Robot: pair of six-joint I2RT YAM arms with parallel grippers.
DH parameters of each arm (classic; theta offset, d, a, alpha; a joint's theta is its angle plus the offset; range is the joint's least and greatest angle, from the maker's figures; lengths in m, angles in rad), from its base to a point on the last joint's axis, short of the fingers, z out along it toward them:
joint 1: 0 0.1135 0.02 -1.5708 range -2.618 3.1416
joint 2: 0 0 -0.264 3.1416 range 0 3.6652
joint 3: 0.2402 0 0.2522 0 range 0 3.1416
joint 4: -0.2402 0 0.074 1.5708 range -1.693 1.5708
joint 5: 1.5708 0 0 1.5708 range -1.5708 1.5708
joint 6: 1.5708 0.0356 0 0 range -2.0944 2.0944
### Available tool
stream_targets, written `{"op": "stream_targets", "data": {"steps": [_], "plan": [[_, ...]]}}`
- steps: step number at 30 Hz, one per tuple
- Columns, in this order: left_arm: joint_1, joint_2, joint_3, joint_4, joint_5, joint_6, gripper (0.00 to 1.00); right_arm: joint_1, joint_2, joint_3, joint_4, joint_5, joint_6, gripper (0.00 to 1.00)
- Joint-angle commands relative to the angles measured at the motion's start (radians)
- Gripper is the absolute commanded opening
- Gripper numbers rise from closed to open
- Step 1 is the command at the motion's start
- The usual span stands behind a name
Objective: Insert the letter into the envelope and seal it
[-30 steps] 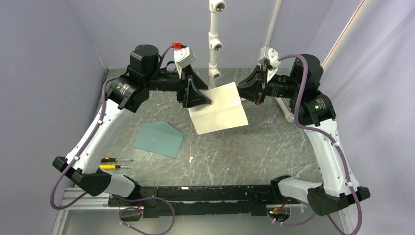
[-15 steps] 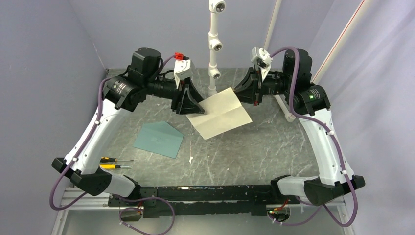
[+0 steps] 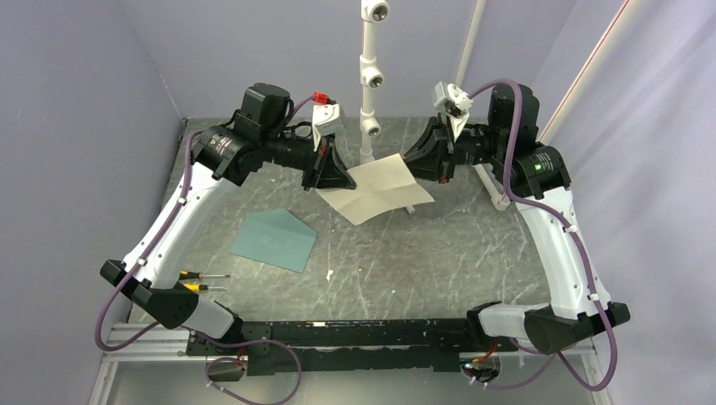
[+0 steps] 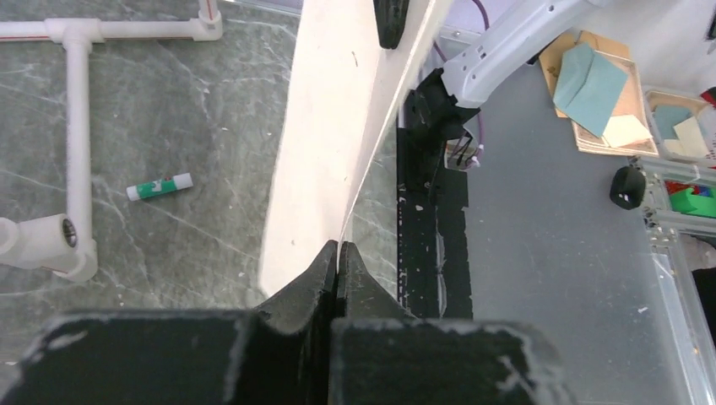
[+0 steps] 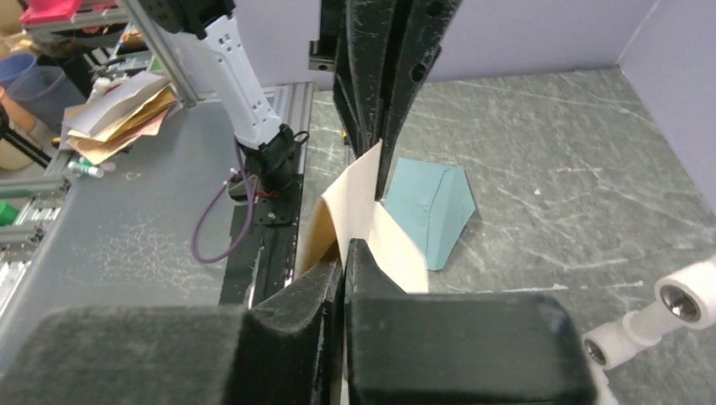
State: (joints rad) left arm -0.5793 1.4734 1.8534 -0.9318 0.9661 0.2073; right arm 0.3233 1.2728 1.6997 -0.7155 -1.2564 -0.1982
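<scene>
The letter (image 3: 377,187), a cream sheet with a crease across it, hangs in the air above the table's far middle, held between both arms. My left gripper (image 3: 344,181) is shut on its left edge; in the left wrist view the sheet (image 4: 329,143) runs away from the pinched jaws (image 4: 339,246). My right gripper (image 3: 412,164) is shut on its right edge, and the paper (image 5: 359,202) curves out from the closed tips (image 5: 344,245). The teal envelope (image 3: 274,240) lies flat on the table at the left with its pointed flap open, also seen as the envelope (image 5: 431,207) below the sheet.
Two screwdrivers (image 3: 201,281) lie near the left arm's base. A white pipe frame (image 3: 369,76) stands at the back centre, with the pipe (image 4: 78,143) along the table. A green-labelled glue stick (image 4: 159,186) lies beside it. A small white scrap (image 3: 328,274) is on the table.
The left gripper went from open beside the sheet to shut on its left edge. The letter has tilted flatter and dropped slightly; the right gripper kept its hold.
</scene>
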Motion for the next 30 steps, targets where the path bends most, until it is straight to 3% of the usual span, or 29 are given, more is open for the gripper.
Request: {"op": "stream_targets", "data": {"steps": [1, 4, 5, 8, 10, 13, 16, 18, 21, 24, 27, 30], "plan": [[0.0, -0.048, -0.018, 0.077, -0.085, -0.016, 0.02, -0.001, -0.02, -0.012, 0.048, 0.122, 0.048, 0.14], [-0.001, -0.076, -0.069, 0.164, -0.192, -0.058, 0.02, -0.001, -0.056, -0.068, 0.131, 0.349, 0.122, 0.57], [-0.001, -0.083, -0.08, 0.182, -0.226, -0.074, 0.02, -0.001, -0.068, -0.091, 0.157, 0.441, 0.145, 0.65], [-0.001, -0.096, -0.099, 0.22, -0.313, -0.096, 0.02, -0.008, -0.12, -0.138, 0.25, 0.77, 0.239, 0.81], [-0.001, -0.102, -0.107, 0.233, -0.352, -0.1, 0.02, -0.038, -0.14, -0.151, 0.279, 0.962, 0.312, 0.85], [-0.001, -0.114, -0.124, 0.258, -0.406, -0.116, 0.02, -0.103, -0.178, -0.18, 0.315, 1.106, 0.391, 0.85], [-0.001, -0.127, -0.145, 0.295, -0.452, -0.148, 0.02, -0.131, -0.235, -0.229, 0.38, 1.083, 0.434, 0.85], [-0.001, -0.136, -0.158, 0.336, -0.471, -0.189, 0.02, -0.133, -0.245, -0.222, 0.391, 0.984, 0.45, 0.82], [-0.001, -0.144, -0.184, 0.419, -0.456, -0.315, 0.02, -0.134, -0.207, -0.203, 0.404, 0.679, 0.525, 0.59], [0.0, -0.159, -0.241, 0.542, -0.395, -0.423, 0.02, -0.122, -0.187, -0.3, 0.59, 0.39, 0.716, 0.44], [-0.001, -0.166, -0.289, 0.624, -0.355, -0.496, 0.03, -0.099, -0.209, -0.415, 0.784, 0.351, 0.835, 0.39], [-0.001, -0.159, -0.293, 0.671, -0.26, -0.531, 0.03, -0.097, -0.199, -0.418, 0.788, 0.369, 0.849, 0.41]]}}
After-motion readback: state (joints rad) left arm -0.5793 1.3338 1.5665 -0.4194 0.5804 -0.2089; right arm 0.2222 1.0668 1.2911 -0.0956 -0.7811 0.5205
